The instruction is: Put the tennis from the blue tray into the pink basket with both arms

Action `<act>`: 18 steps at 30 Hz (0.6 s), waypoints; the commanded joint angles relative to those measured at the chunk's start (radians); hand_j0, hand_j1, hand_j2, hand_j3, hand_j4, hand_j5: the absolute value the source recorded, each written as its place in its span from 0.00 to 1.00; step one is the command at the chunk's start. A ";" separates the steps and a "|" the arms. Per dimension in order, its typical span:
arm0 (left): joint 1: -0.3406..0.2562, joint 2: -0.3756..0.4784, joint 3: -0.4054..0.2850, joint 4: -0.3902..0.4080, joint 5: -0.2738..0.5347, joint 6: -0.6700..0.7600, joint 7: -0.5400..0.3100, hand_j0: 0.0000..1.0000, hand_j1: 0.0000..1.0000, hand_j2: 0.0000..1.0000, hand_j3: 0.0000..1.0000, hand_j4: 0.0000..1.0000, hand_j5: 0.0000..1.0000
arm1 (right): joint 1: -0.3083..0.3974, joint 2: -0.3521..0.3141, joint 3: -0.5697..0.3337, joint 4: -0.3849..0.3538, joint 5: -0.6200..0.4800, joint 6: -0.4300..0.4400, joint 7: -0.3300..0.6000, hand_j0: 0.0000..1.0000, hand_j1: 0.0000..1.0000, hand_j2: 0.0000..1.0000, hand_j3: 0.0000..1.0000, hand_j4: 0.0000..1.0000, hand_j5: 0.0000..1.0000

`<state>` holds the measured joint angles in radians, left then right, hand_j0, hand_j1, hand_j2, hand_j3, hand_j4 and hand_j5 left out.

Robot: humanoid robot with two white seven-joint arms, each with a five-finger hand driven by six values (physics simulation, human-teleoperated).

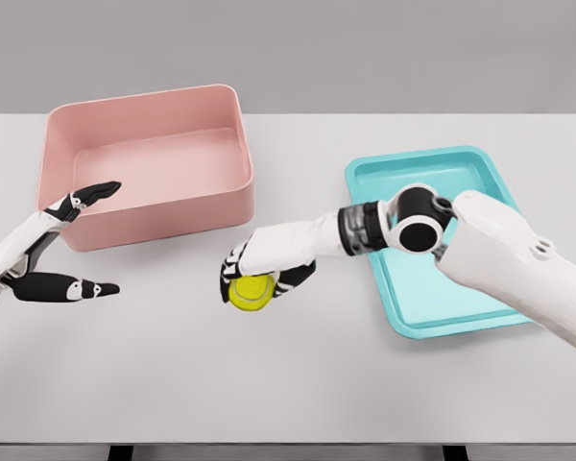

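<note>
Two hands in view. Right hand [269, 267] curls down over the tennis ball [252, 291], fingers clamped on it, above the white table [288, 384]. Ball is held between pink basket [235, 206] at 11 o'clock and blue tray [408, 322] at 3 o'clock, outside both. Left hand [53, 254] at 9 o'clock, fingers spread, holding nothing.

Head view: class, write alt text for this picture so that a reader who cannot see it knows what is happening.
The robot's right hand grips a yellow tennis ball over the white table, between the pink basket and the empty blue tray. The left hand waits open at the left edge, in front of the basket.
</note>
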<state>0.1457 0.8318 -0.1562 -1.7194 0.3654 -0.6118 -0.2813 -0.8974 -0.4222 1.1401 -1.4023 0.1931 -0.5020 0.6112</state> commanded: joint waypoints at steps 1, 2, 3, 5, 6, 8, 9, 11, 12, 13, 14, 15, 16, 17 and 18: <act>0.003 -0.008 0.000 0.000 0.006 0.001 -0.003 1.00 1.00 1.00 1.00 1.00 1.00 | 0.000 0.000 0.003 -0.007 0.005 0.000 0.000 1.00 1.00 1.00 1.00 1.00 1.00; 0.005 -0.008 0.001 0.001 0.007 0.001 -0.003 1.00 1.00 1.00 1.00 1.00 1.00 | 0.000 -0.003 0.003 -0.012 0.005 -0.001 0.000 1.00 1.00 1.00 1.00 1.00 1.00; 0.006 -0.008 0.003 0.003 0.006 0.001 -0.001 1.00 1.00 1.00 1.00 1.00 1.00 | 0.000 -0.007 0.003 -0.024 0.005 -0.001 0.000 1.00 1.00 1.00 1.00 1.00 1.00; 0.009 -0.008 0.001 0.003 0.006 0.001 -0.003 1.00 1.00 1.00 1.00 1.00 1.00 | 0.002 -0.010 0.001 -0.043 0.006 -0.001 0.000 1.00 1.00 1.00 1.00 1.00 1.00; 0.011 -0.011 0.000 0.003 0.003 0.001 -0.003 1.00 1.00 1.00 1.00 1.00 1.00 | 0.002 -0.012 -0.002 -0.064 0.006 -0.001 0.000 1.00 1.00 1.00 1.00 1.00 1.00; 0.034 -0.010 -0.003 0.003 -0.005 0.001 -0.004 1.00 1.00 1.00 1.00 1.00 1.00 | 0.003 -0.046 -0.020 -0.129 0.003 -0.001 0.000 1.00 1.00 1.00 1.00 1.00 1.00; 0.038 -0.010 -0.003 0.004 -0.011 0.001 -0.004 1.00 1.00 1.00 1.00 1.00 1.00 | 0.006 -0.073 -0.072 -0.165 0.002 -0.004 0.000 1.00 1.00 1.00 1.00 1.00 1.00; 0.038 -0.010 -0.023 0.006 -0.023 0.001 -0.004 1.00 1.00 1.00 1.00 1.00 1.00 | 0.052 -0.188 -0.251 -0.279 -0.009 -0.056 0.000 1.00 1.00 1.00 1.00 1.00 1.00; 0.040 -0.010 -0.032 0.009 -0.023 0.001 -0.004 1.00 1.00 1.00 1.00 1.00 1.00 | 0.090 -0.234 -0.367 -0.323 -0.024 -0.078 0.000 1.00 1.00 1.00 1.00 1.00 1.00; 0.046 -0.011 -0.037 0.011 -0.023 0.001 -0.004 1.00 1.00 1.00 1.00 1.00 1.00 | 0.115 -0.294 -0.447 -0.340 -0.066 -0.104 0.000 1.00 1.00 1.00 1.00 1.00 1.00; 0.063 -0.010 -0.040 0.012 -0.023 0.001 -0.003 1.00 1.00 1.00 1.00 1.00 1.00 | 0.140 -0.342 -0.499 -0.348 -0.107 -0.109 0.000 1.00 1.00 1.00 1.00 1.00 1.00; 0.072 -0.010 -0.040 0.012 -0.023 0.001 -0.003 1.00 1.00 1.00 1.00 1.00 1.00 | 0.185 -0.420 -0.565 -0.346 -0.161 -0.109 0.000 1.00 1.00 1.00 1.00 1.00 1.00; 0.072 -0.010 -0.042 0.012 -0.025 0.001 -0.003 1.00 1.00 1.00 1.00 1.00 1.00 | 0.230 -0.484 -0.621 -0.339 -0.207 -0.109 0.000 1.00 1.00 1.00 1.00 1.00 1.00; 0.074 -0.010 -0.046 0.012 -0.025 0.001 -0.003 1.00 1.00 1.00 1.00 1.00 1.00 | 0.270 -0.530 -0.666 -0.333 -0.245 -0.109 0.000 1.00 1.00 1.00 1.00 1.00 1.00; 0.072 -0.008 -0.065 0.014 -0.025 0.001 0.001 1.00 1.00 1.00 1.00 1.00 1.00 | 0.308 -0.564 -0.710 -0.325 -0.296 -0.109 0.000 1.00 1.00 1.00 1.00 1.00 1.00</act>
<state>0.2179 0.8214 -0.2045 -1.7073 0.3355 -0.6119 -0.2830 -0.5584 -0.8790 0.5465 -1.7207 -0.0060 -0.6056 0.6116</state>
